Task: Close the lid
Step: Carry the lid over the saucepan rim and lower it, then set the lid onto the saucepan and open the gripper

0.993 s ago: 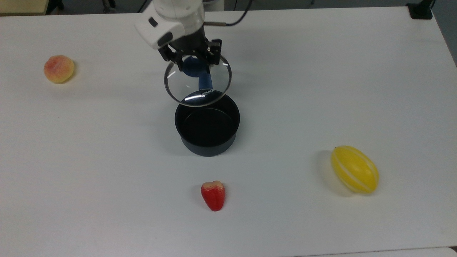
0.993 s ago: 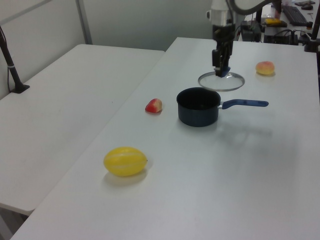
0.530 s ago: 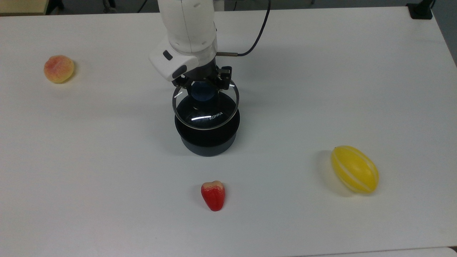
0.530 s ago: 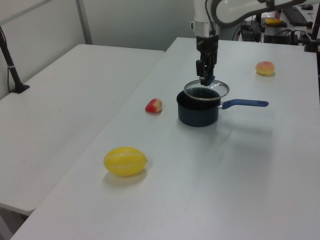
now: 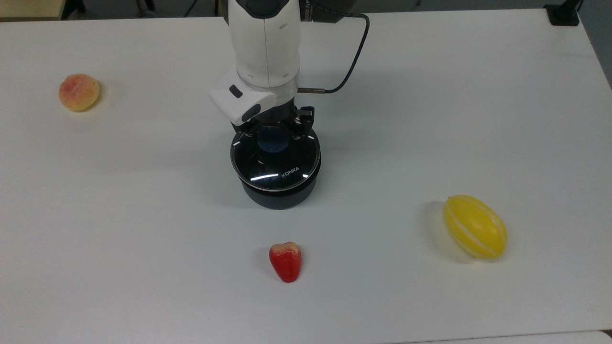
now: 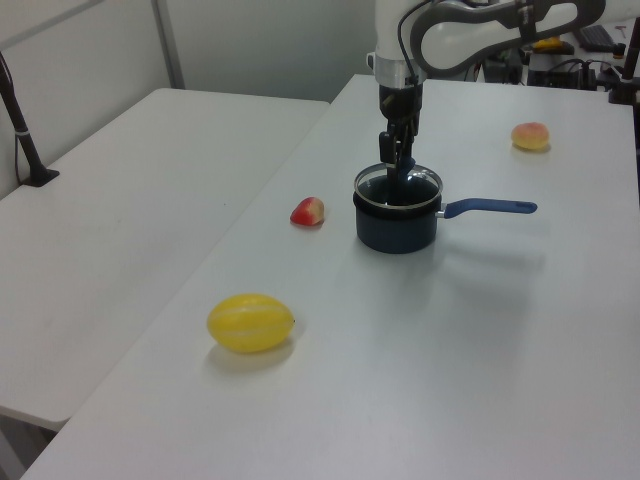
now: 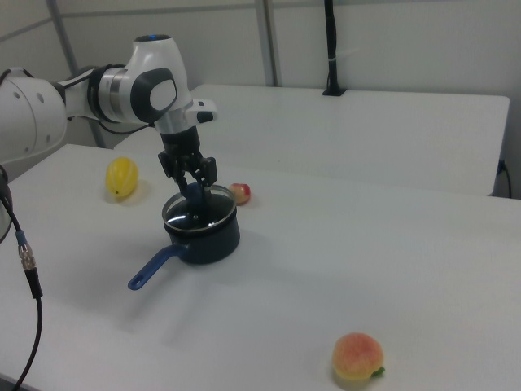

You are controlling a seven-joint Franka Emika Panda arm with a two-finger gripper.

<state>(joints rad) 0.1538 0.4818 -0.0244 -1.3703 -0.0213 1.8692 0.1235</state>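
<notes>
Pincer: the pincer (image 5: 273, 131) is pinching the blue knob (image 5: 272, 140) of the lid (image 5: 276, 160).
Lid: directly under the pincer, level over the black saucepan (image 6: 397, 228); contact with the rim I cannot tell.
Judgement: only lowering and release remain.

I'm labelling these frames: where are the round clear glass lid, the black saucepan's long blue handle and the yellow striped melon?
Round clear glass lid (image 5: 282, 173): top view, glass near lettering.
Long blue handle (image 6: 490, 207): left view, mid-length.
Yellow striped melon (image 5: 475, 227): top view, centre.

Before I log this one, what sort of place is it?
Likely a robotics lab, not a kitchen: a robot arm at a bare white table, toy fruit such as a peach, and desks with equipment behind in the left view.
</notes>
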